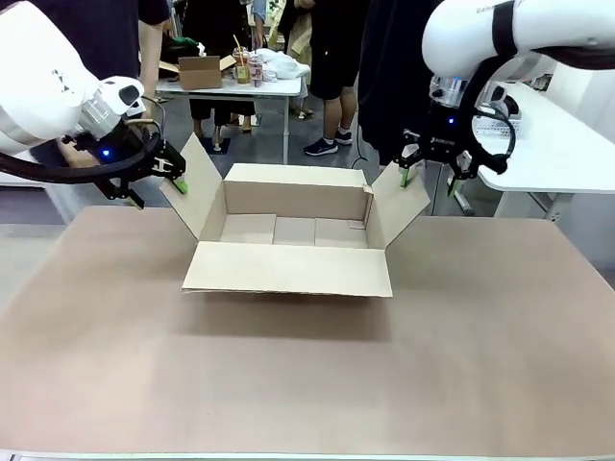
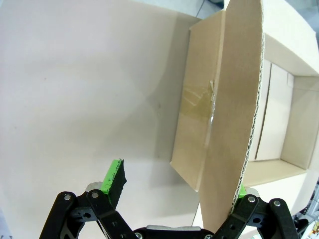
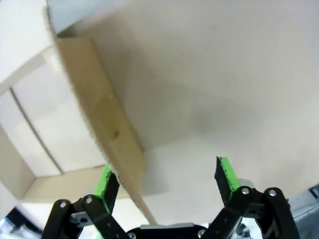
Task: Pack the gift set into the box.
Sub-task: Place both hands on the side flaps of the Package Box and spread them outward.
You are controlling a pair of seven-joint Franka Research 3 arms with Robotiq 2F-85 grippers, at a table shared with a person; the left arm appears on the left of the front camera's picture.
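Brown tabletop (image 1: 307, 375) bare around box (image 1: 293, 230), set mid-table, empty, four flaps splayed. Gift set not seen. Side flaps straddled by wide-open jaws, nothing clamped: left gripper (image 1: 173, 173) at left flap, right gripper (image 1: 428, 175) at right flap, likely so mouth is kept clear.

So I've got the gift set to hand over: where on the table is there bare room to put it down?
The table is bare between the box and the near edge, and on either side of it. It is tight at the box's side flaps: the left gripper straddles the left flap, the right gripper the right flap. The box looks empty.
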